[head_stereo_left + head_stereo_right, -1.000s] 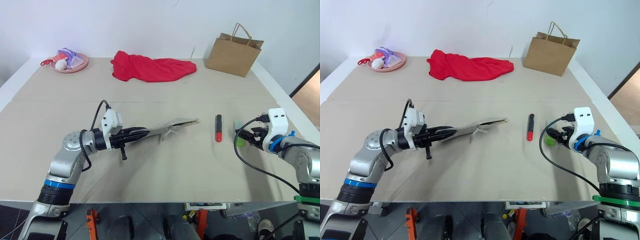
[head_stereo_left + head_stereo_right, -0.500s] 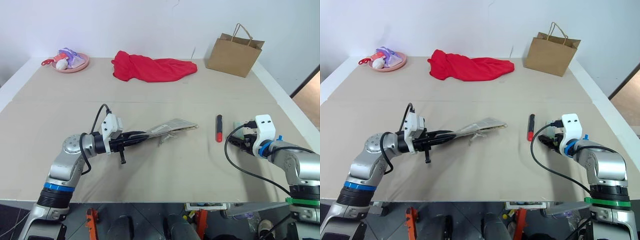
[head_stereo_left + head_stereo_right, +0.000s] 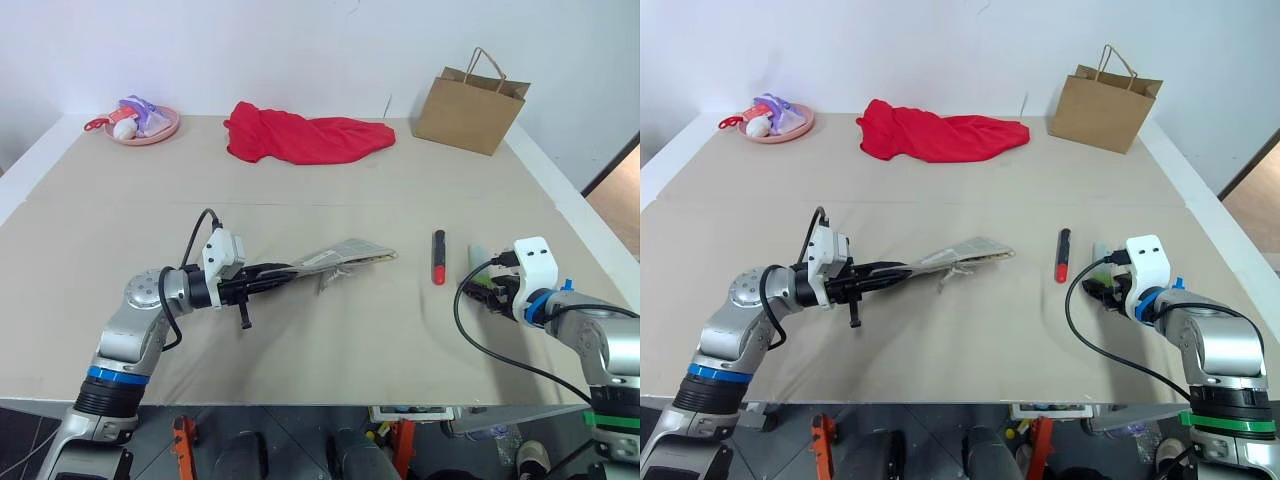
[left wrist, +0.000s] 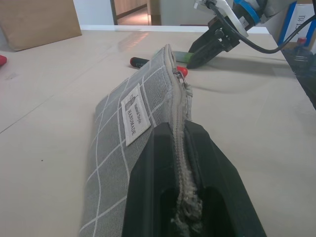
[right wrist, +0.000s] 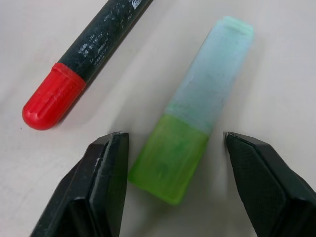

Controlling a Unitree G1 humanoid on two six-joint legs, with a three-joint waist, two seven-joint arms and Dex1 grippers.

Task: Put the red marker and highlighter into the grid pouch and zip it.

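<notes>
Two black fingers of the right gripper (image 5: 170, 192) stand spread, grasping nothing, either side of the highlighter's (image 5: 193, 133) green end — it lies on the table's (image 3: 330, 350) right, long axis running away, red marker (image 3: 437, 256) just left — while the left gripper (image 3: 268, 280), clamped on the grid pouch (image 3: 345, 254), is well apart.

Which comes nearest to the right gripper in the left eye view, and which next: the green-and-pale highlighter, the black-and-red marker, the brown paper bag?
1. Highlighter, between the right gripper's open fingers.
2. Marker, just to its left.
3. Paper bag, at the table's far edge.
</notes>
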